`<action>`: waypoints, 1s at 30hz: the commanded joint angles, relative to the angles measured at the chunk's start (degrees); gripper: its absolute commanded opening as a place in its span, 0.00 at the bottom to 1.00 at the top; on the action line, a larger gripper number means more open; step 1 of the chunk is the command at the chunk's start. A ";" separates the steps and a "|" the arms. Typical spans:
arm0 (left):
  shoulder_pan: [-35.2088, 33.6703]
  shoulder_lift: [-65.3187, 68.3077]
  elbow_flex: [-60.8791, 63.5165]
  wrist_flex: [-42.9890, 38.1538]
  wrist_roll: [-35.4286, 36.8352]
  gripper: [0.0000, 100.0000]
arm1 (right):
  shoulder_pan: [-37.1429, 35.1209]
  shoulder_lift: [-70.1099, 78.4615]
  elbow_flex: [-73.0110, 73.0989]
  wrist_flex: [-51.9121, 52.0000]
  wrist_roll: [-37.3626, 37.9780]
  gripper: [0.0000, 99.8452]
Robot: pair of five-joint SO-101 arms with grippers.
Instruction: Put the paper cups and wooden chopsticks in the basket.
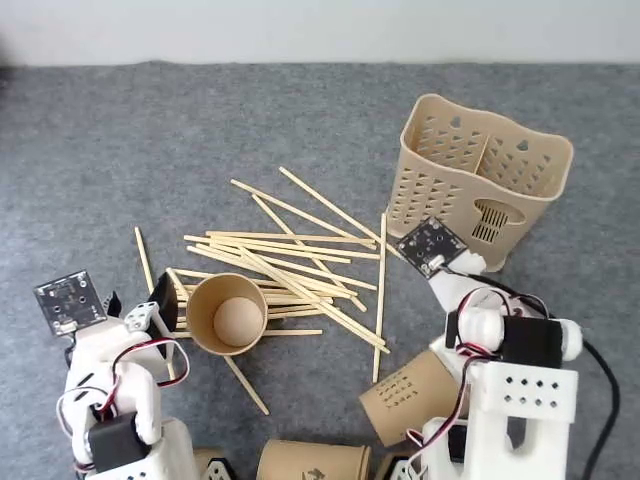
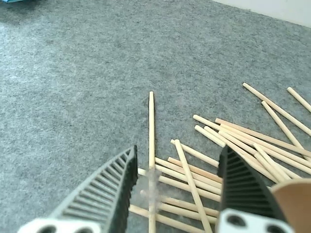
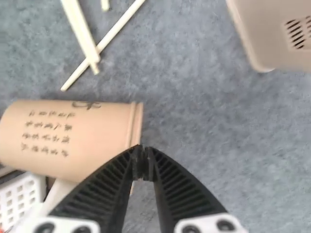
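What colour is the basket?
The basket is beige, with perforated walls; the high view shows it best.

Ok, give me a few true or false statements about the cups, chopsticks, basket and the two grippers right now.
1. The chopsticks are in the basket. False: they lie scattered on the grey carpet.
2. The left gripper is open. True.
3. The right gripper is wide open. False: its jaws are together, by the rim of a lying cup.
4. An upright cup stands mouth up among the chopsticks. True.
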 commanded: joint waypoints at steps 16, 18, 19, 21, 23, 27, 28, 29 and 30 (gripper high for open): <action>0.44 -0.88 0.04 -1.49 0.35 0.26 | 18.59 0.04 2.55 -4.18 14.42 0.01; 0.44 -0.88 0.04 -1.49 0.35 0.26 | 18.42 0.04 6.86 -4.35 15.82 0.01; 0.44 -0.88 0.04 -1.49 0.35 0.26 | 18.42 0.04 8.88 -4.44 16.53 0.01; 0.44 -0.88 0.04 -1.49 0.35 0.26 | 18.42 0.04 12.40 -6.81 17.85 0.01; 0.44 -0.88 0.04 -1.49 0.35 0.26 | 18.42 0.04 15.21 -10.24 18.46 0.01; 0.44 -0.88 0.04 -1.49 0.35 0.26 | 14.55 -0.22 19.43 -12.53 20.40 0.01; 0.44 -0.88 0.04 -1.49 0.35 0.26 | 12.79 -0.40 20.04 -11.91 20.48 0.01; 0.44 -0.88 0.04 -1.49 0.35 0.26 | 10.59 -0.48 20.40 -11.03 20.31 0.01; 0.44 -0.88 0.04 -1.49 0.35 0.26 | 7.96 -0.48 20.40 -9.89 20.31 0.01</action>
